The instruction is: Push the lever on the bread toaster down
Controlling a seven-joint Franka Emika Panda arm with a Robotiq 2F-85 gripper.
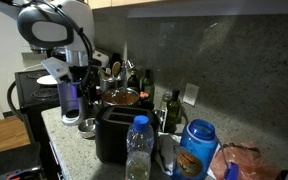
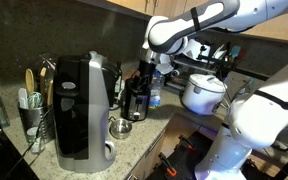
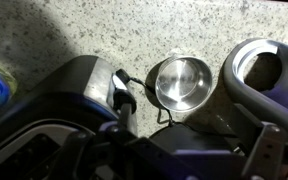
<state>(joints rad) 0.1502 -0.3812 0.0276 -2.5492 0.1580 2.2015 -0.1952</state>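
Shadow and blur dull the gripper at the frame's centre, but its jaws are parted. It hangs beside the bread toaster, a glossy black box with rounded edges on the speckled stone counter. In the wrist view a small dark lever juts from the toaster's end, near a round, polished steel cup. A curved grey coffee maker fills the right. A clear ribbed water bottle stands lower centre in the first exterior view.
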